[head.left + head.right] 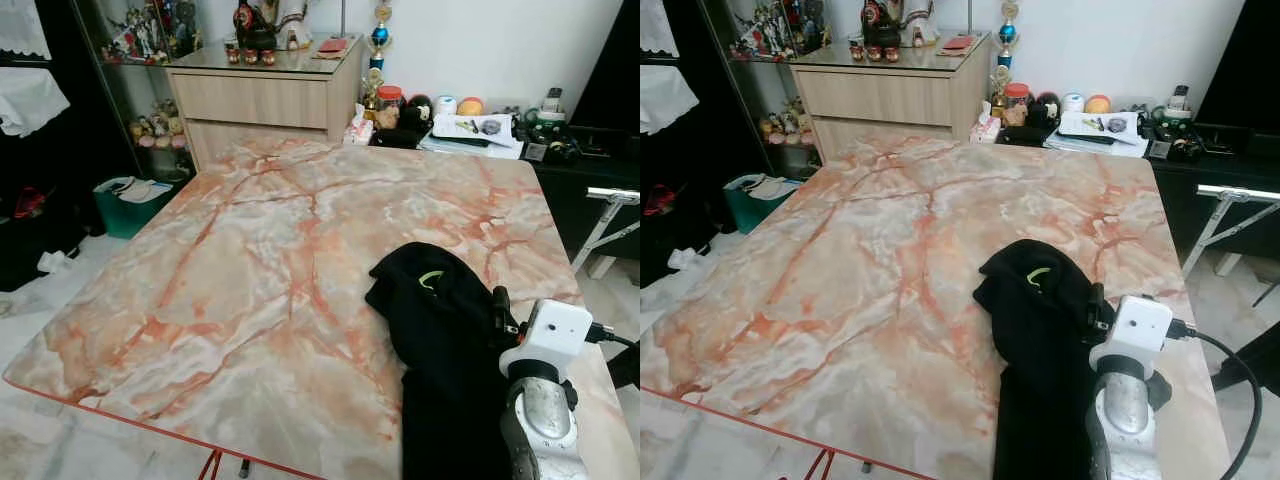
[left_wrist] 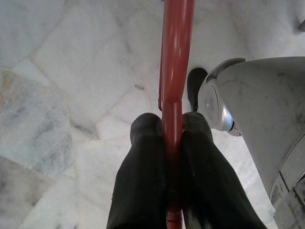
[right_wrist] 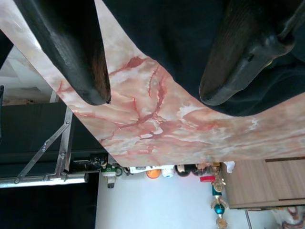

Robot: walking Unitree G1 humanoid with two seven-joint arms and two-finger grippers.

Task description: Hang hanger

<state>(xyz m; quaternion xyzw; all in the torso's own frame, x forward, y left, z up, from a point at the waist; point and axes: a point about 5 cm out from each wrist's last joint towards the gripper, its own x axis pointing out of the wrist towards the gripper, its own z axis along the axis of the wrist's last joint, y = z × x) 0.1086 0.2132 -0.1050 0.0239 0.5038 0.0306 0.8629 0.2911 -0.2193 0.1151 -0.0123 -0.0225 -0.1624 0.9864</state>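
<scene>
A black garment (image 1: 440, 330) with a small lime-green mark lies on the near right part of the marble table (image 1: 250, 260) and hangs over its front edge. My right gripper (image 3: 152, 95) is held level at this garment's right edge, open. Its white wrist camera (image 1: 548, 335) sits at the garment's right side. Down below the table level, my left gripper (image 2: 171, 125) is shut on a thin red hanger rod (image 2: 177, 57), held over the pale marble floor. A bit of red rod (image 1: 212, 465) pokes out under the table's front edge.
A wooden dresser (image 1: 265, 95) with figurines stands behind the table. A low black shelf (image 1: 480, 135) with jars and papers is at the back right. A teal bin (image 1: 130, 205) sits on the floor at left, a metal folding frame (image 1: 610, 215) at right.
</scene>
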